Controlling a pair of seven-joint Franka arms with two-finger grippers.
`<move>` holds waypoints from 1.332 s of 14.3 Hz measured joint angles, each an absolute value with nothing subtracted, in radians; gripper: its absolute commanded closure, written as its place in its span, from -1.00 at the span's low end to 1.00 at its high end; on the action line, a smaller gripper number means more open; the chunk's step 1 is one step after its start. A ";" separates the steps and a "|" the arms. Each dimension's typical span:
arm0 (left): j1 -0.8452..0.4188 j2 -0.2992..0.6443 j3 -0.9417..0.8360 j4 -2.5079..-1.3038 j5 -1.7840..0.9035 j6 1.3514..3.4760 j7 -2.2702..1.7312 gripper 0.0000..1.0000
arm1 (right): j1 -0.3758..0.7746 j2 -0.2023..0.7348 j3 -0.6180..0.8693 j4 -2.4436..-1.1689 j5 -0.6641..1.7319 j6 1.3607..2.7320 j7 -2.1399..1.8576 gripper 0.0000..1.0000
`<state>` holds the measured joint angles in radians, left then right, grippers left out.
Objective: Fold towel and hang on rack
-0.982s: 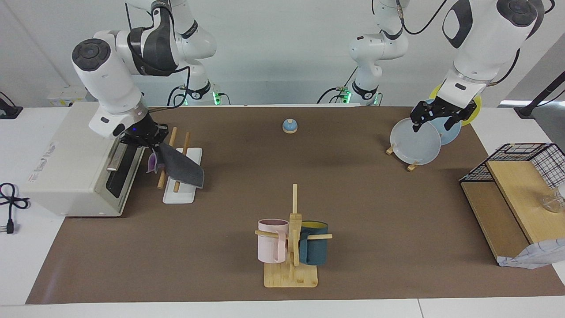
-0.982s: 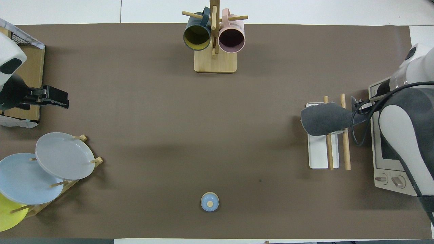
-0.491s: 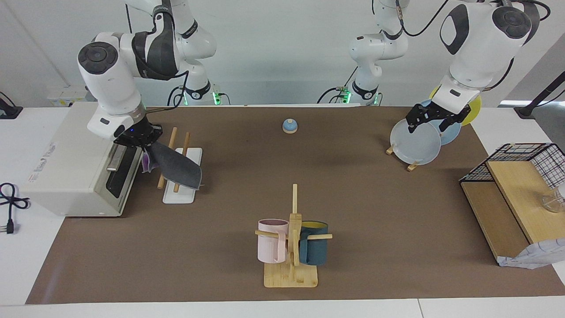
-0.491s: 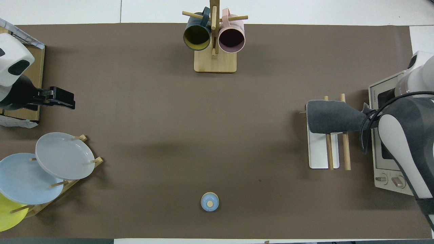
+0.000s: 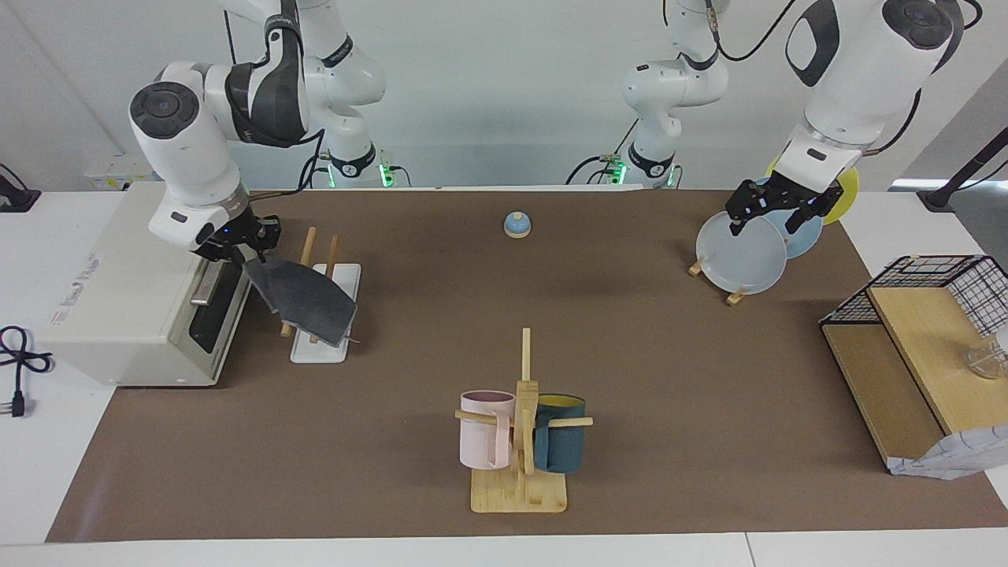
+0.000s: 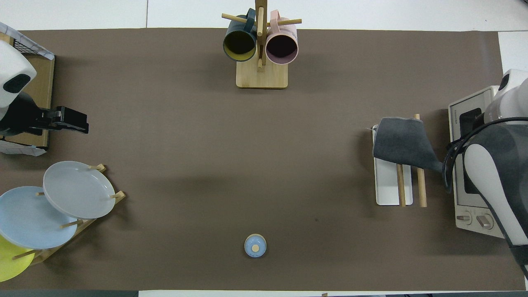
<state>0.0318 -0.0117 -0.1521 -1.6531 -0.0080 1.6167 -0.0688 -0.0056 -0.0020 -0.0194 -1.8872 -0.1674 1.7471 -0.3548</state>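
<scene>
The towel [image 5: 307, 299] shows its dark grey face and lies draped across the two wooden rods of the rack [image 5: 323, 350], at the end of the rods farther from the robots. One corner rises off the rods toward the toaster oven, up to my right gripper [image 5: 240, 250], which hangs just above that corner. In the overhead view the towel [image 6: 402, 142] covers the farther part of the rack [image 6: 387, 192], and the right arm hides its gripper. My left gripper [image 5: 776, 209] hangs open and empty near the wooden shelf, waiting.
A white toaster oven [image 5: 118, 299] stands right beside the rack at the right arm's end. A mug tree [image 5: 520, 425] with two mugs stands farthest from the robots. A plate stand [image 5: 740, 256], a small blue bell [image 5: 516, 225] and a wooden shelf [image 5: 913, 346] with a wire basket are also here.
My right gripper has drawn back toward the toaster oven. The towel has slid along the rods and settled flatter on them, and its purple face no longer shows.
</scene>
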 measured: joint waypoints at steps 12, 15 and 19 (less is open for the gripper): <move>0.033 -0.014 -0.149 -1.655 -0.008 1.617 -0.069 -1.00 | -0.005 -0.012 -0.008 -1.702 -0.082 1.564 -0.167 -1.00; 0.033 -0.014 -0.149 -1.655 -0.008 1.617 -0.069 -1.00 | -0.008 0.010 -0.010 -1.605 -0.082 1.502 -0.146 -1.00; 0.033 -0.014 -0.149 -1.655 -0.008 1.617 -0.069 -1.00 | -0.025 0.046 -0.013 -1.544 -0.081 1.477 -0.145 -1.00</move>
<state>0.0329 -0.0140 -0.1489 -1.6545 -0.0080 1.6171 -0.0688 -0.0252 0.0459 -0.0130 -1.5440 -0.0815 1.4775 -0.1454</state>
